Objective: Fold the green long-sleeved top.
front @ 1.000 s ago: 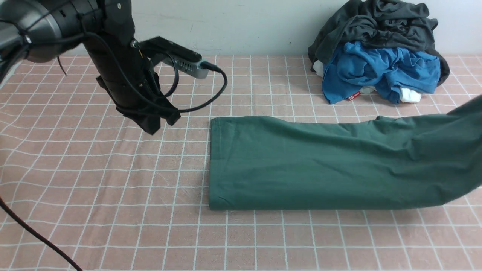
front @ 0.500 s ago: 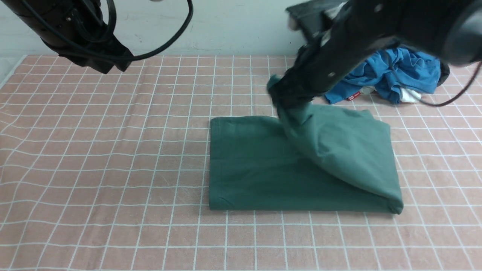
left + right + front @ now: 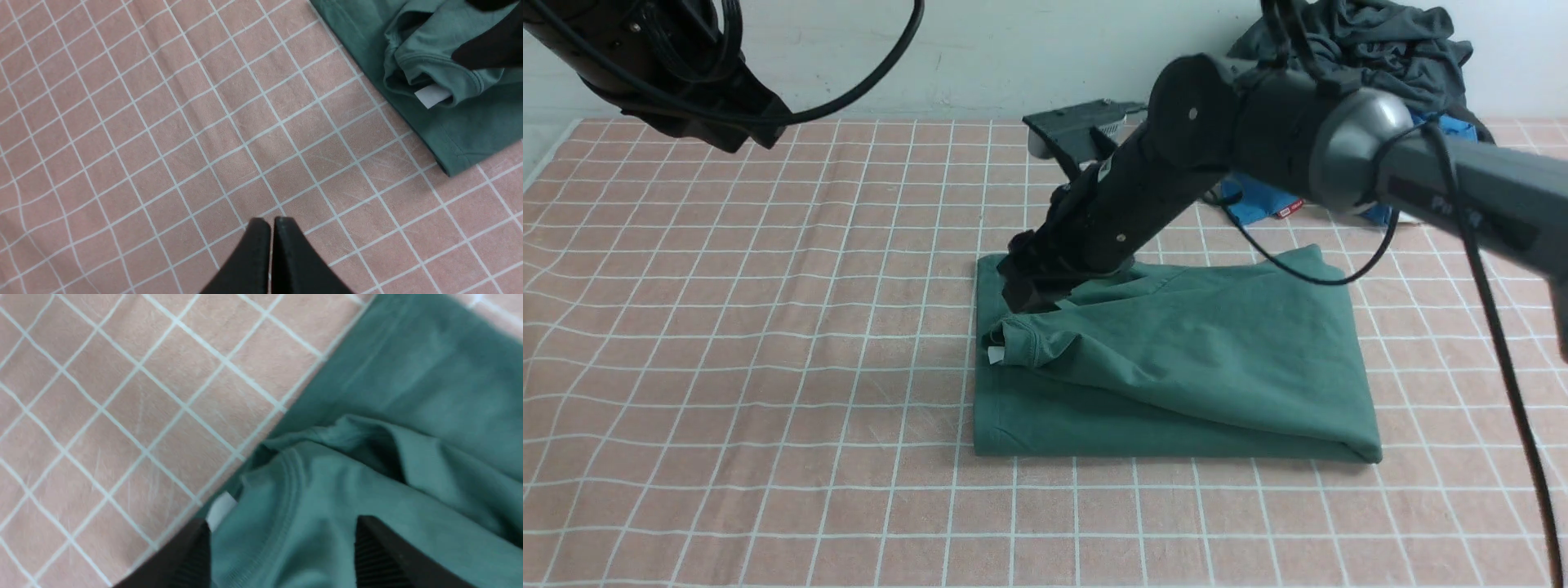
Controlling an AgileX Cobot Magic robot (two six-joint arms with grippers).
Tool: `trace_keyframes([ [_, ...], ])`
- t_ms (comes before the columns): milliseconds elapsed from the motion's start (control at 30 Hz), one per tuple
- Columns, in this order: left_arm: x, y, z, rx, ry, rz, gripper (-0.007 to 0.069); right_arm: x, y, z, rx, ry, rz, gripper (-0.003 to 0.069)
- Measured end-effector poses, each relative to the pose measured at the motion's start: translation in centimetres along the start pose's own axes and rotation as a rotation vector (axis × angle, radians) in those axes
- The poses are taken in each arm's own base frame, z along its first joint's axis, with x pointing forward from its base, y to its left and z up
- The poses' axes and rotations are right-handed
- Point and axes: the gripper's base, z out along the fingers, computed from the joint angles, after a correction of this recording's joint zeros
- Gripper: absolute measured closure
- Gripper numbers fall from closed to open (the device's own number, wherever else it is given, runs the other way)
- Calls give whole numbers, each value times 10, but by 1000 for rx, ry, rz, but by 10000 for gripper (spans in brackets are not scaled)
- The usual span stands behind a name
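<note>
Two layers make up the green long-sleeved top [image 3: 1192, 359] in the middle of the surface [image 3: 768, 367] — collar [image 3: 1021, 347] end doubled onto its other half — with the jaws of the right arm [image 3: 1143, 188] spread wide over that collar, gripping nothing, and those of the left arm [image 3: 670, 73] pinched shut and empty, parked aside, likely to leave the fold undisturbed.

Even bright light, soft shadows; right wrist view blurred

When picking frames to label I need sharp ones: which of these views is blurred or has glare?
Front view: sharp, evenly lit, a highlight on the right arm's grey joint. Left wrist view: crisp checked cloth and green top, no glare. Right wrist view: soft and smeared, the top's ribbing and the right gripper's open jaws fuzzy.
</note>
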Motion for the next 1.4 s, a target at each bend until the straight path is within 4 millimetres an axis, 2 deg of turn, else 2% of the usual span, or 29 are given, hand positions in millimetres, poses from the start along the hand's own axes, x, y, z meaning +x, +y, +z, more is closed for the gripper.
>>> trace_keyframes([
  [33,0,0,0,0,1,0,628,0,-1,-1,1,-2,1,181],
  [67,2,-1,3,3,11,1,628,-1,-9,-10,45,12,-12,155],
  [133,4,-2,7,7,28,2,628,2,-20,-12,115,49,-6,141],
  [200,5,-2,10,10,34,3,628,5,-23,-8,137,77,0,141],
  [267,7,-3,15,11,37,4,628,15,-22,14,140,165,5,148],
  [333,7,-3,16,12,40,4,628,21,-16,30,127,214,-5,153],
  [367,8,-3,17,13,41,4,628,29,-5,51,109,268,-26,165],
  [433,8,-3,17,13,43,4,628,36,10,69,90,309,-59,177],
  [500,8,-4,17,14,44,4,628,39,24,77,91,329,-100,188],
  [700,8,-4,17,13,44,-5,628,28,46,62,72,302,-154,203],
  [800,9,-4,14,11,40,-21,628,17,46,43,84,269,-160,203],
  [867,15,-5,4,7,27,-39,628,6,40,16,113,215,-163,204],
  [900,16,-6,4,8,29,-41,628,5,39,11,119,208,-163,204],
  [933,25,-8,-7,3,15,-51,628,0,36,-13,136,166,-160,206],
  [1000,43,-14,-17,1,8,-66,628,-1,31,-47,154,121,-148,214],
  [1033,57,-18,-27,-5,-11,-80,628,1,30,-72,163,86,-140,219],
  [1067,58,-19,-24,-3,-5,-79,628,2,30,-71,162,92,-139,221],
  [1100,76,-24,-34,-10,-31,-95,628,7,30,-96,170,62,-133,228],
  [1200,110,-35,-34,-15,-50,-115,628,28,31,-131,170,37,-111,249],
  [1233,127,-41,-36,-23,-78,-128,628,38,32,-150,174,-11,-104,259],
  [1267,130,-42,-36,-23,-76,-130,628,40,32,-152,174,-11,-103,259],
  [1300,153,-50,-30,-27,-87,-151,628,53,34,-168,180,-70,-98,276],
  [1400,184,-60,-28,-43,-139,-200,628,76,38,-190,189,-165,-100,298],
])
